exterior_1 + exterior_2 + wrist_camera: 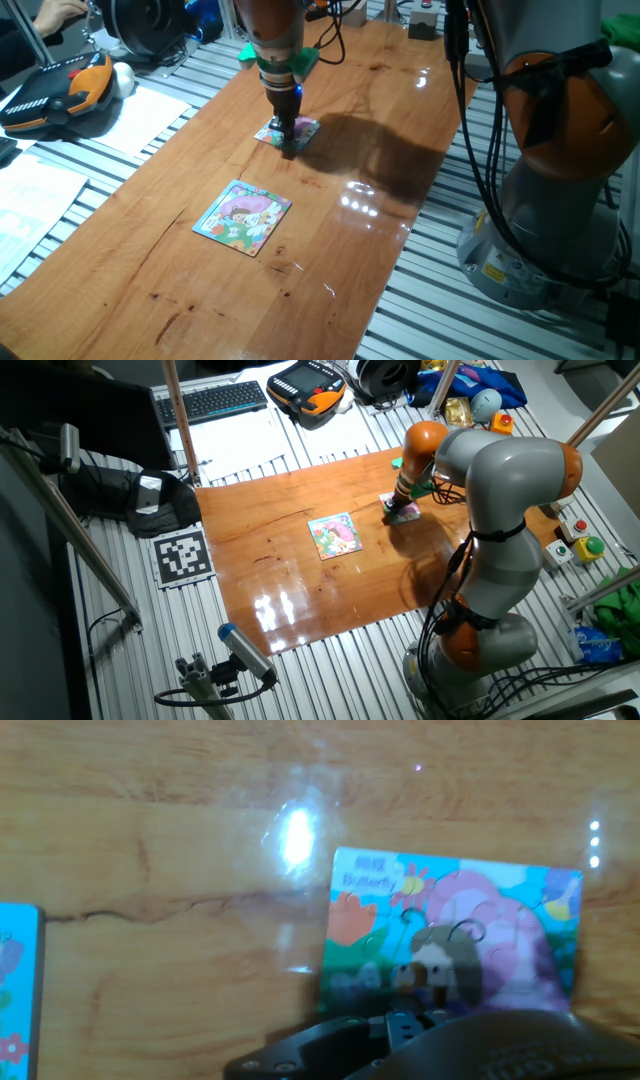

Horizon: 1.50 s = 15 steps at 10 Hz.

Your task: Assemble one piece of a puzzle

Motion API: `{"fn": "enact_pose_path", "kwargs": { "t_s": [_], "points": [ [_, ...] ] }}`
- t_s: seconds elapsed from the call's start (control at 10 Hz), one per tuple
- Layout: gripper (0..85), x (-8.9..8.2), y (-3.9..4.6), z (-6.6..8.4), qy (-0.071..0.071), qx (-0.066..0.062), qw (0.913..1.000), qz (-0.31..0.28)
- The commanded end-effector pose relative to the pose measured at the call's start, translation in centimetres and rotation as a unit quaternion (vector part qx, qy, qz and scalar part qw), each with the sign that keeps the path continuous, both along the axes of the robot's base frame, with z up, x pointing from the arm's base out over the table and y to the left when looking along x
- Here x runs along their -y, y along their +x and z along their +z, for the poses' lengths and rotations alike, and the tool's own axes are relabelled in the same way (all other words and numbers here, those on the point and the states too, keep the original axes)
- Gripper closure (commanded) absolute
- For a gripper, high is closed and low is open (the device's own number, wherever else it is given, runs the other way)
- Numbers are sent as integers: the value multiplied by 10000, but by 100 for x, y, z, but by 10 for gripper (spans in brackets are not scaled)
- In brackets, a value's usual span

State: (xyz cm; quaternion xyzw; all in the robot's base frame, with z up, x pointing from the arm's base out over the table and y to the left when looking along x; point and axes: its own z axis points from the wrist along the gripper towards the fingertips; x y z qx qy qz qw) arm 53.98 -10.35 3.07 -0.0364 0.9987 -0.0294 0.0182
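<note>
The puzzle [290, 130], a small square with a pink, green and white cartoon, lies flat on the wooden table [330, 230]. It also shows in the other fixed view [404, 511] and in the hand view [450, 920]. My gripper [289, 148] points straight down with its tips at the puzzle's near edge. The fingers look pressed together into one narrow dark column. In the hand view only the dark gripper body [420, 1045] shows at the bottom edge. A dull grey patch [440, 965] sits in the picture. I cannot make out the piece.
The larger blue-bordered puzzle [243, 217] lies nearer the front on the table; its edge shows at the left of the hand view [15, 990]. A teach pendant [60, 95] and papers [35, 200] lie beside the table. The arm's base [560, 200] stands to the right.
</note>
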Motion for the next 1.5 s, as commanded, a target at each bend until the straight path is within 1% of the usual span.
{"fn": "enact_pose_path", "kwargs": {
  "t_s": [0.0, 0.2, 0.4, 0.6, 0.7, 0.8, 1.1, 1.4],
  "points": [
    [850, -5, 33, 37, -5, 24, 10000, 28],
    [850, -8, 32, 33, -12, 31, 10000, 29],
    [850, -27, 22, 21, 127, 79, 9999, 0],
    [850, -62, 21, 93, 266, 10, 9996, -18],
    [850, -85, 22, 121, 279, 16, 9996, 36],
    [850, -108, 17, 110, 308, 53, 9995, 75],
    [850, -170, -12, 52, 377, 53, 9992, 75],
    [850, -187, -14, 27, 368, 61, 9993, 98]
  ]
}}
